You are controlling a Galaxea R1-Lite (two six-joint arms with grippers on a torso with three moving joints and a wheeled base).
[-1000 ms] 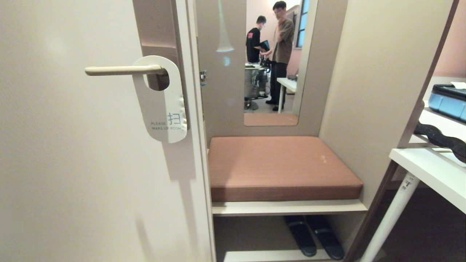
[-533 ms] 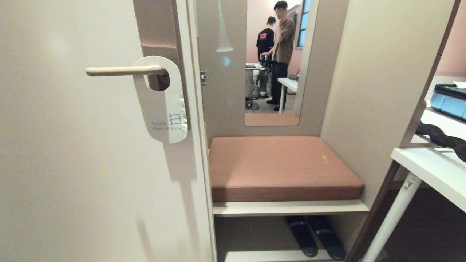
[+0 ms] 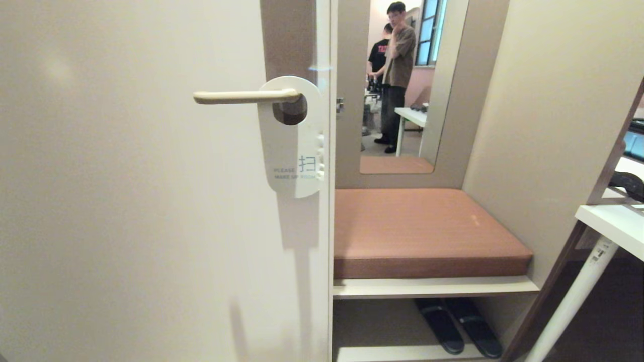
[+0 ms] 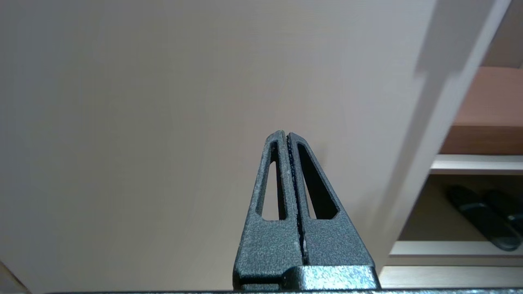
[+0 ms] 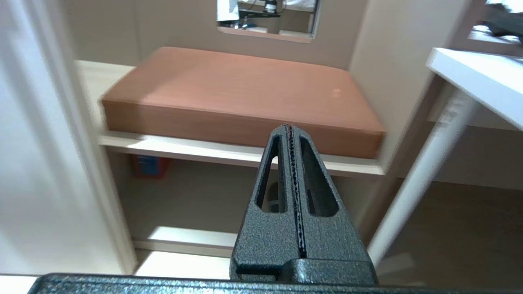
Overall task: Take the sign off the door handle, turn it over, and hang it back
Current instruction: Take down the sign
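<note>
The sign [image 3: 294, 146], a rounded oblong white card tag with blue "PLEASE MAKE UP ROOM" lettering near its foot, is untouched, and neither of my hands is anywhere near it. My left hand [image 4: 286, 136], dark textured metal, shows only in its own wrist view, fingers pressed flat together with nothing between them, pointing at the blank lower face of the cream door [image 3: 126, 201]. My right hand [image 5: 289, 130] is equally clamped on nothing, aimed at the terracotta bench cushion [image 5: 245, 94] and the pale shelf [image 5: 229, 153] beneath it. Neither arm reaches into the head view.

Working outward, the sign hangs by its hole over the slim cream lever door handle [image 3: 241, 96], at about eleven o'clock of the head view's centre, its body dropping to six o'clock from the handle's elbow along the door's edge. At three o'clock of the sign sits the cushion, with dark slippers [image 3: 458, 327] on the shelf below, and two people [image 3: 395, 65] stand in the mirror [image 3: 397, 85] at roughly one o'clock.

So I judge nothing is done: lifting off, flipping to the other face and rehanging all remain.

Against the earlier head frames, the whole scene has slid rightward, handle and sign with the bench and the white tabletop [image 3: 609, 223] at the right edge alike. That is my camera moving; the sign itself has not shifted on the handle.
</note>
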